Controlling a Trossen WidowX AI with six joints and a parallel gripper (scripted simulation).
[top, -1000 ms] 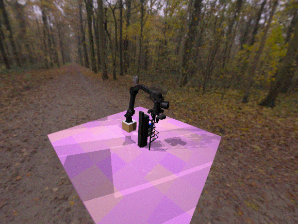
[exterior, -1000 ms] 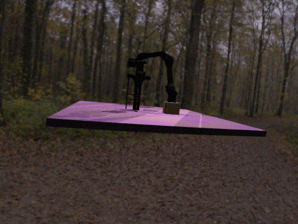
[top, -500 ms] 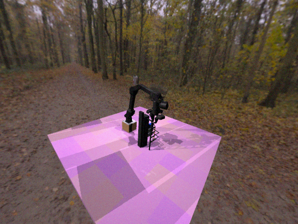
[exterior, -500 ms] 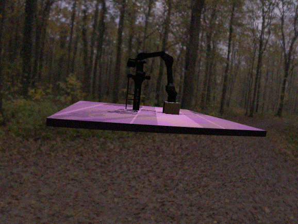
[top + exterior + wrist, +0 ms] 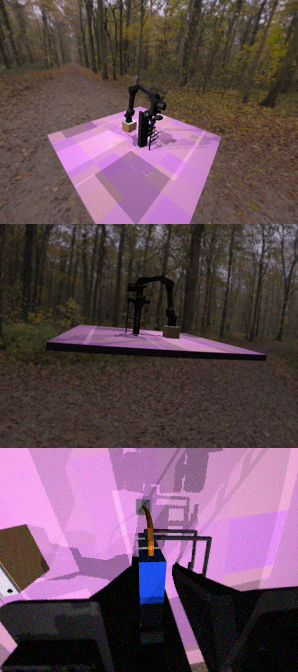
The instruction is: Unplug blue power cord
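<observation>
boxy blue plug [image 5: 152,579] w/ thin orange cord [image 5: 148,528], matte black hand [image 5: 156,593] spread, straddling plug

The counter [image 5: 77,152] is patterned in pink, lilac and tan patches. A blue plug [image 5: 152,576] with an orange cord [image 5: 148,530] is seen beside the black fingers.

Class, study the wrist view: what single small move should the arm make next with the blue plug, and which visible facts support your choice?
Probably close the gripper on the blue plug. The plug sits in the gap between the two dark fingers, still seated in the black power strip, with its orange cord trailing away. The fingers stand partly open and seem to flank it without gripping, so pulling now would likely achieve nothing.
</observation>
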